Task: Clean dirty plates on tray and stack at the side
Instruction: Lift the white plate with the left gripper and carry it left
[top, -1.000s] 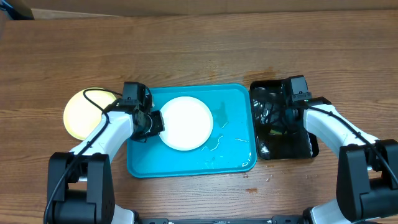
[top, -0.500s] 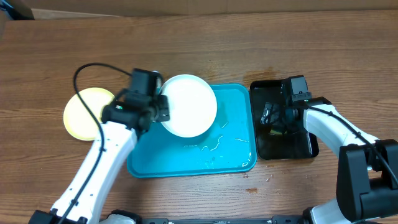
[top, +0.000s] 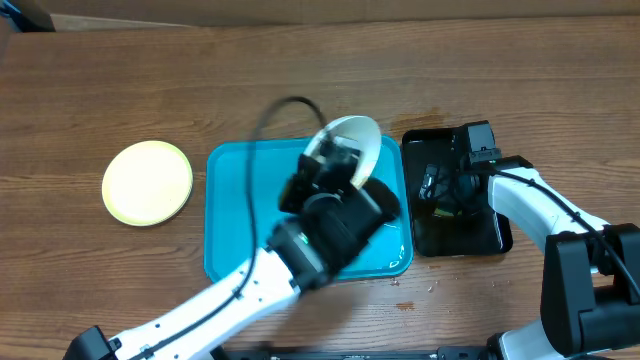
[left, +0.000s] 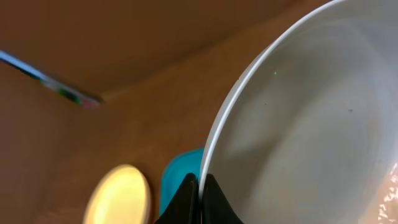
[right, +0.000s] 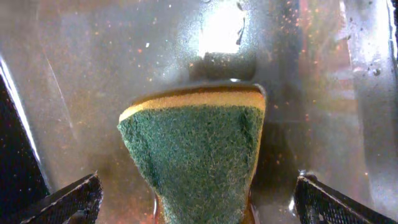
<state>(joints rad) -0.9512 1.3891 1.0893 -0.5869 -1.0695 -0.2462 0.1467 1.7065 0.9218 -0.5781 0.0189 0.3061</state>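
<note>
While the pale yellow-green plate (top: 147, 182) lies flat on the table (top: 300, 70), left of the turquoise tray (top: 235, 200) and apart from it, the left gripper (left: 200, 190) has its jaws pinched tight on the rim of a white plate (top: 355, 138). That plate is lifted and tipped steeply above the tray's far right corner; from overhead its long axis slants from near-left to far-right. Only the left wrist view shows the pinched rim and the plate's hollow face. To the right, over the black tray (top: 485, 235), the right gripper (right: 199, 199) is spread wide and holds nothing. Only the right wrist view shows the green sponge (right: 196, 149) clearly, lying between its fingers.
</note>
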